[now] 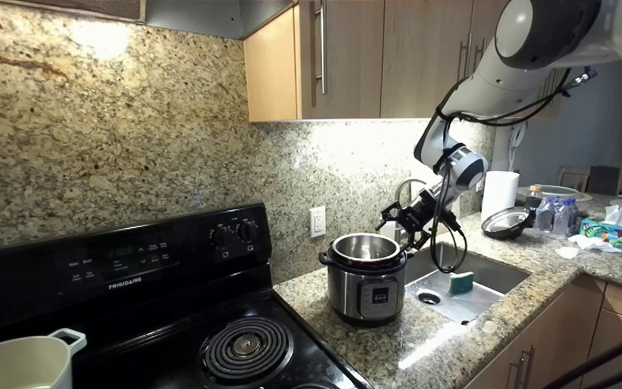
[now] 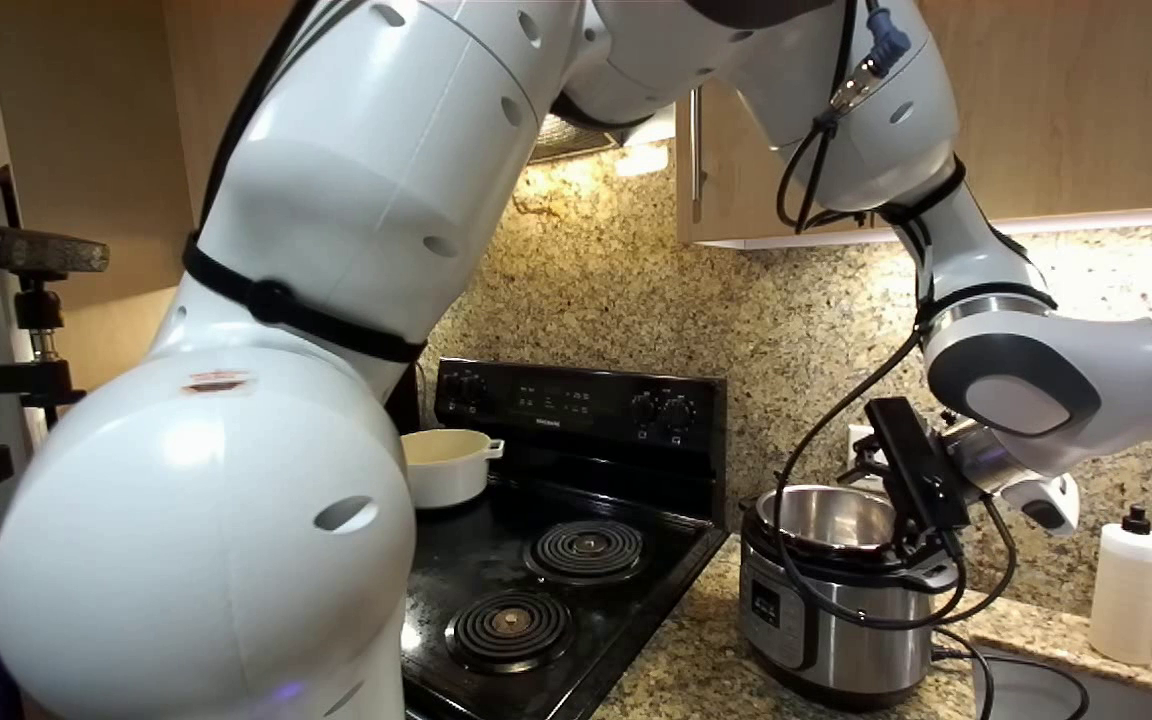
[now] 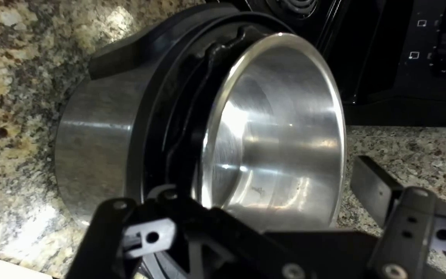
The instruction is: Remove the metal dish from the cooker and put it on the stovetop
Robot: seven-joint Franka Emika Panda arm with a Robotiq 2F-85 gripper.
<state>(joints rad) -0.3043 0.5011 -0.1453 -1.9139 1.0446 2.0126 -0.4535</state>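
The metal dish [image 1: 366, 247] sits upright inside the cooker [image 1: 365, 297], its shiny rim standing a little above the black collar. In the wrist view I look into the dish [image 3: 281, 128], which appears empty. My gripper [image 1: 392, 239] slants down at the sink side of the dish, jaws spread wide. One pad [image 3: 374, 190] is apart from the dish rim, over the counter. The opposite finger is low, close to the cooker's black collar; whether it touches anything I cannot tell. Black with coil burners, the stovetop [image 2: 456, 520] lies alongside the cooker.
A cream-white pot [image 2: 448, 480] occupies the back of the stove, under its raised back panel [image 1: 100, 281]. Beyond the cooker is a sink [image 1: 486, 305] with a sponge [image 1: 461, 282]. A white bottle [image 2: 1129, 595] stands behind it. Cables loop below the wrist. The granite backsplash is close behind.
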